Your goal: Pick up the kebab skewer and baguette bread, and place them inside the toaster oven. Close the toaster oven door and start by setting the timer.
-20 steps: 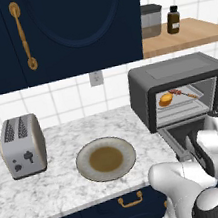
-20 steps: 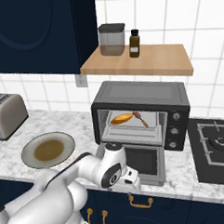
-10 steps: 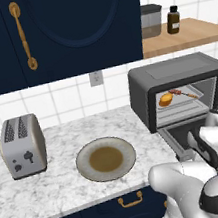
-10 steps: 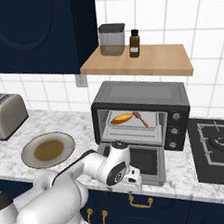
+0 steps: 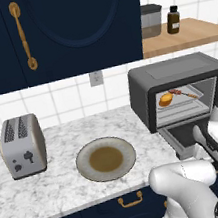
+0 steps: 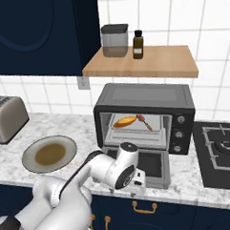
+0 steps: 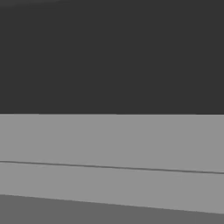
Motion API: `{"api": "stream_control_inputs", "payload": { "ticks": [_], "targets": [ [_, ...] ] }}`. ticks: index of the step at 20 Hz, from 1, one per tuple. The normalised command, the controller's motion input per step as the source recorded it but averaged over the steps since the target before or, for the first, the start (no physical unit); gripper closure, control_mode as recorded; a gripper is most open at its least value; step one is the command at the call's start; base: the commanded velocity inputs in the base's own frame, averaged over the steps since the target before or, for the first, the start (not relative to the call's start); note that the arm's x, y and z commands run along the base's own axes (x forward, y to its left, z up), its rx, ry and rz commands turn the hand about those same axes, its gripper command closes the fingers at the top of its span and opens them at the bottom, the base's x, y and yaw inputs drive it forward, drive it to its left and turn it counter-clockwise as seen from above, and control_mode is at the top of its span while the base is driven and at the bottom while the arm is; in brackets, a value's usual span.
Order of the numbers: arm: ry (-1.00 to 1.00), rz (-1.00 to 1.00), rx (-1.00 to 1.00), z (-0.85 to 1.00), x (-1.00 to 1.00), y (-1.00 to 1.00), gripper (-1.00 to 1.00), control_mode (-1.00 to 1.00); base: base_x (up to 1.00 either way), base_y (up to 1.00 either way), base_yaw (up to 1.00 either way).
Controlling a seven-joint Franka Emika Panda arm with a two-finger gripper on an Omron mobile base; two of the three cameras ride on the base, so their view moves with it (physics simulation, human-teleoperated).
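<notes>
1. Toaster oven (image 6: 144,116): dark box at the right end of the marble counter (image 5: 58,186), below a wooden shelf (image 6: 143,62). Glass front faces the robot; its long axis runs across the counter, knobs at its right side. Cavity stands open, judged so because both foods are already inside and only closing and the timer remain.
2. Toaster oven door (image 6: 150,166): hinged down, lying about flat and reaching out over the counter toward the robot. Its long axis runs side to side, parallel to the oven front. It lies low, presumably awaiting a lift from beneath.
3. Gripper (image 6: 136,183): at the door's front edge, just below or against it; contact cannot be confirmed. The right base view does not show the fingers clearly; the jaws appear spread wide with nothing held. The position suits pushing the door upward.
4. Baguette bread (image 6: 125,121): on the rack inside the oven, left of centre. Long axis roughly side to side, tilted slightly upward to the right in the right base view.
5. Kebab skewer (image 6: 146,122): on the same rack, just right of the bread, possibly touching its end. The stick slants down to the right, its point toward the knob side.
</notes>
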Motion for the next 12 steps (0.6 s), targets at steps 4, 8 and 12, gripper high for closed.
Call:
{"api": "stream_control_inputs", "payload": {
  "ticks": [4,8,12],
  "targets": [
    [-0.23,0.0,0.0,0.31,0.97,0.14,-1.0,-1.0,0.0,0.0,0.0],
    [-0.24,0.0,0.0,0.24,1.0,0.23,-1.0,-1.0,0.0,0.0,0.0],
    [-0.28,0.0,0.0,0.25,1.0,0.35,-1.0,-1.0,0.0,0.0,0.0]
  ]
}}
